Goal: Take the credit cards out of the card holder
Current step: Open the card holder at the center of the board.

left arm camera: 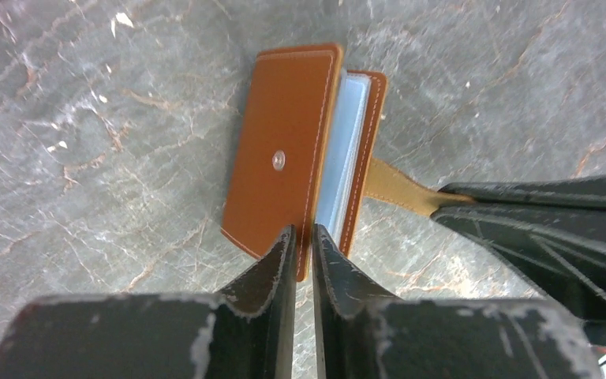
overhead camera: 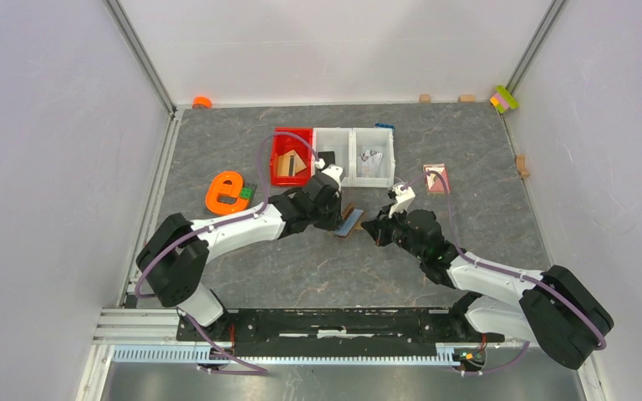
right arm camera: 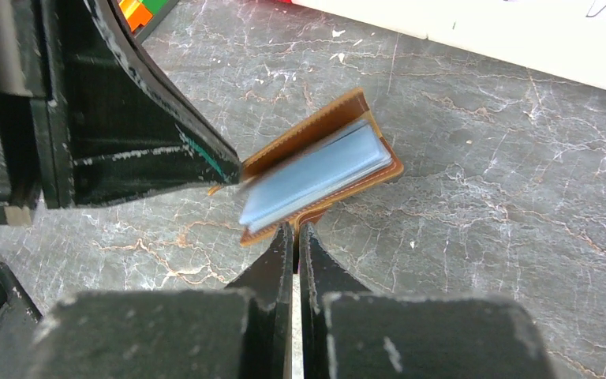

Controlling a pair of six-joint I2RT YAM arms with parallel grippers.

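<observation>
One card holder [overhead camera: 351, 222]; one red bin [overhead camera: 292, 131]; two white bins [overhead camera: 332, 134]; one orange e-shaped piece [overhead camera: 224, 193]; one pink card [overhead camera: 436, 179]; two wooden blocks [overhead camera: 425, 98] by the far wall; two arms [overhead camera: 234, 227].

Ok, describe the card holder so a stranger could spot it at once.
On the grey table, look just in front of the bins, where the left gripper and right gripper meet. The card holder is the only brown leather wallet there, pale blue inside.
</observation>
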